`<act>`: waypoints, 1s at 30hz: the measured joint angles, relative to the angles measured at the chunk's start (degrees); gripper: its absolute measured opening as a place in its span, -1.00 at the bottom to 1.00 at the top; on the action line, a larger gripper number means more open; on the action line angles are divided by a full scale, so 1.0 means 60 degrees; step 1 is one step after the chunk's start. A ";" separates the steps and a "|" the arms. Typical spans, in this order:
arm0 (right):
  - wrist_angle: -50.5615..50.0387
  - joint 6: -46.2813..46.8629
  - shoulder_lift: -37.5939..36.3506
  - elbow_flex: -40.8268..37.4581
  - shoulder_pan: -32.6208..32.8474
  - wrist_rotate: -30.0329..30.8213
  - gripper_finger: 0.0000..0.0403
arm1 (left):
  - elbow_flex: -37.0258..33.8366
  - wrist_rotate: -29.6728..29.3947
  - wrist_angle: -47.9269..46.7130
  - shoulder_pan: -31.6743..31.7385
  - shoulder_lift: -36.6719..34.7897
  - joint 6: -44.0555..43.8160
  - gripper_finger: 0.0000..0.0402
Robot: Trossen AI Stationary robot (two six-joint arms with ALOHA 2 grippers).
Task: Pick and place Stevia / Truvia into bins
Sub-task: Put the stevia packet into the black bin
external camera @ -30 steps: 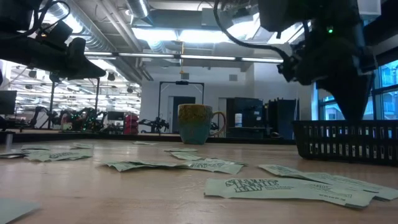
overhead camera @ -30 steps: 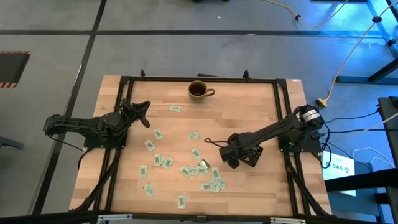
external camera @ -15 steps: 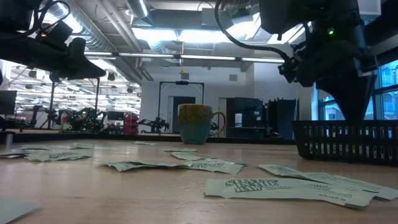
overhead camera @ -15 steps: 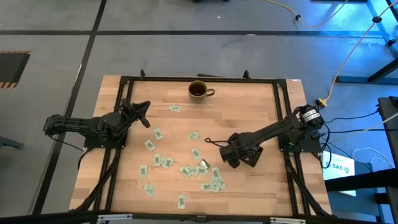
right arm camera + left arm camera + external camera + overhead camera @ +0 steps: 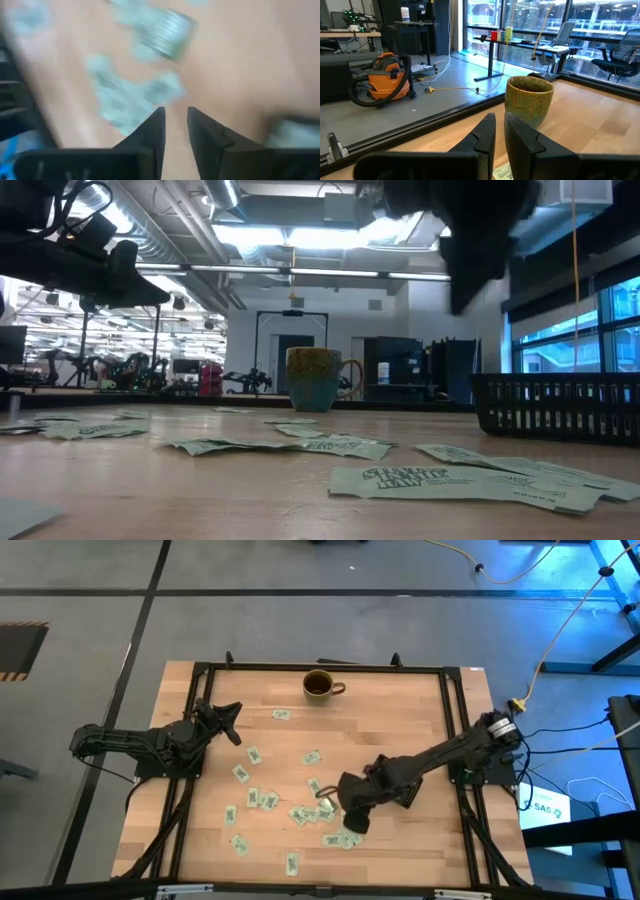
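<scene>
Several pale green and white Stevia sachets (image 5: 300, 802) lie flat and scattered on the wooden table; in the low view they show in the foreground (image 5: 440, 480). The black bin (image 5: 560, 405) stands on the table at the right, mostly hidden under my right arm in the high view (image 5: 408, 798). My right gripper (image 5: 353, 822) hangs above the right side of the sachet pile, pointing steeply down, open, with nothing between its fingers (image 5: 176, 125). My left gripper (image 5: 236, 723) waits level at the table's left, a narrow gap between its fingers (image 5: 500, 125).
A round olive-green mug (image 5: 320, 686) stands at the table's far edge, also in the low view (image 5: 313, 378) and ahead of my left gripper (image 5: 529, 100). A black frame (image 5: 455, 700) runs around the tabletop. Bare wood lies between the mug and the sachets.
In the last half second my right gripper has swung quickly from above the bin toward the table's left and near edge, rising and turning, and now hangs over the sachet pile. The sachets and the bin have stayed where they were.
</scene>
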 joint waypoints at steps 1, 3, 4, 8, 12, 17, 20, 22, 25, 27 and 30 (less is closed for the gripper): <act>0.0365 -0.0072 0.0001 -0.0045 0.0111 0.0005 -0.59 | 0.0001 0.0000 0.0000 0.0000 -0.0003 0.0001 -0.84; 0.0553 -0.0163 0.0001 -0.0141 0.0321 0.0052 -0.62 | 0.0001 0.0000 0.0000 0.0000 0.0001 -0.0002 -0.84; 0.0544 -0.0140 0.0013 -0.0165 0.0447 0.0124 -0.64 | 0.0001 0.0000 0.0000 0.0000 0.0001 0.0001 -0.84; 0.0532 -0.0025 0.0284 -0.0170 0.0909 0.0202 -0.73 | 0.0001 -0.0002 0.0000 0.0000 -0.0003 0.0001 -0.84; 0.1053 0.0012 0.0827 -0.0129 0.1231 0.0101 -0.79 | 0.0001 -0.0004 0.0001 0.0000 0.0033 0.0001 -0.84; 0.1709 0.0656 0.1565 -0.0129 0.1438 -0.0110 -0.78 | 0.0000 0.0003 0.0000 0.0000 0.0197 0.0001 -0.84; 0.1740 0.1527 0.1814 -0.0129 0.1446 -0.0130 -0.76 | 0.0001 0.0006 0.0000 0.0000 0.0305 0.0001 -0.84; 0.1743 0.1529 0.1840 -0.0129 0.1432 -0.0116 -0.74 | 0.0000 0.0006 0.0000 0.0000 0.0352 0.0001 -0.84; 0.1706 0.1486 0.1826 -0.0129 0.1431 -0.0108 -0.69 | 0.0001 0.0004 0.0000 0.0000 0.0449 0.0001 -0.84; 0.1684 0.1487 0.1826 -0.0129 0.1431 -0.0111 -0.63 | 0.0001 -0.0002 0.0004 0.0000 0.0448 0.0001 -0.84; 0.1606 0.1491 0.1822 -0.0129 0.1431 -0.0141 -0.51 | 0.0001 0.0000 0.0004 0.0000 0.0478 0.0001 -0.84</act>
